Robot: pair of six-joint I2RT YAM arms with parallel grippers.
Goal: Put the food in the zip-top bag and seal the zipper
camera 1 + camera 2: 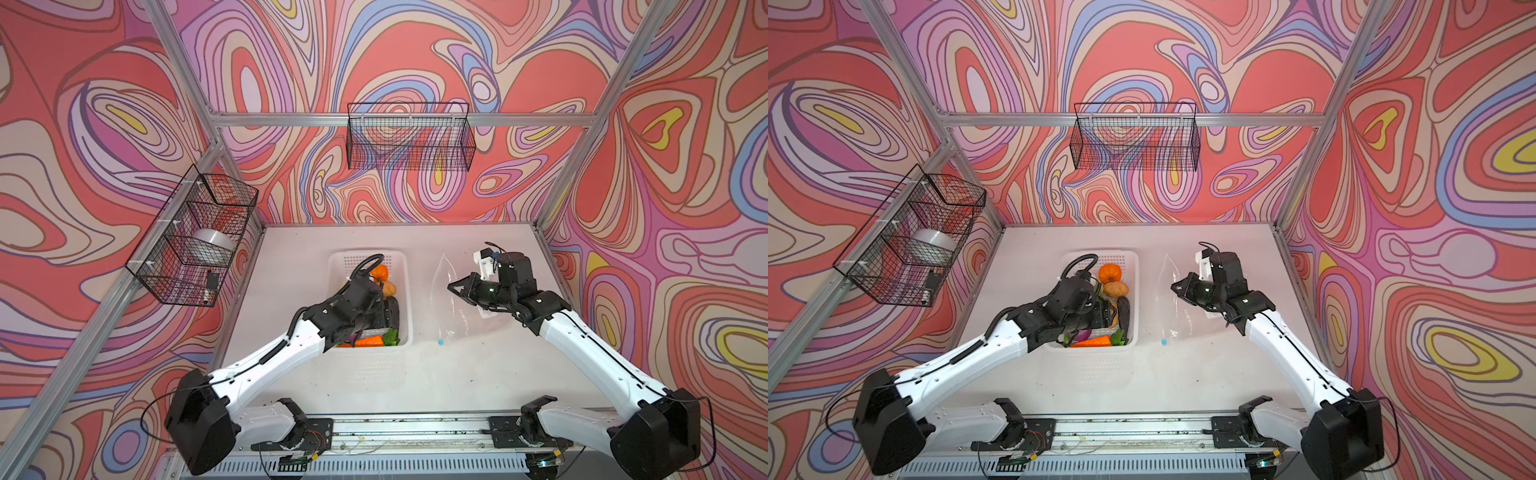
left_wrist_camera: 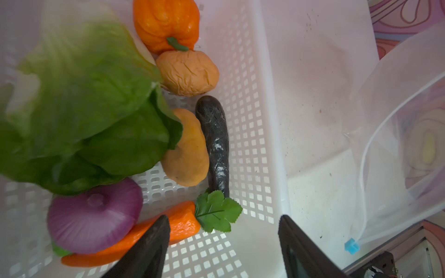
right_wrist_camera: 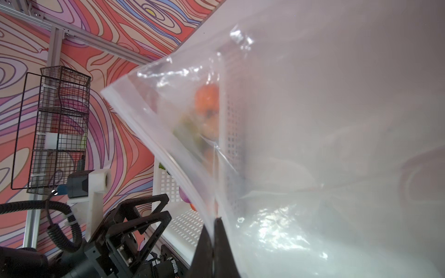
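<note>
Contents of the bench (image 1: 291, 386), as we list them:

1. The food: all in the white basket (image 1: 406, 299) at the centre of both top views. We see none in the bag.
2. The zip-top bag (image 1: 444, 316): right of the basket, mouth toward it, blue slider (image 1: 441, 342) at its lower corner.
3. The right gripper (image 3: 215, 223): clamped together on the bag's mouth edge, holding it raised.
4. The left gripper (image 2: 224, 223): jaws apart, empty, over the basket's lower end.
5. The carrot (image 2: 183, 223): nearest that gripper, lying left to right in a top view (image 1: 368, 341) with its leaves rightward.

We judge the left arm nearer. Its jaws must straddle the carrot across that axis.
</note>
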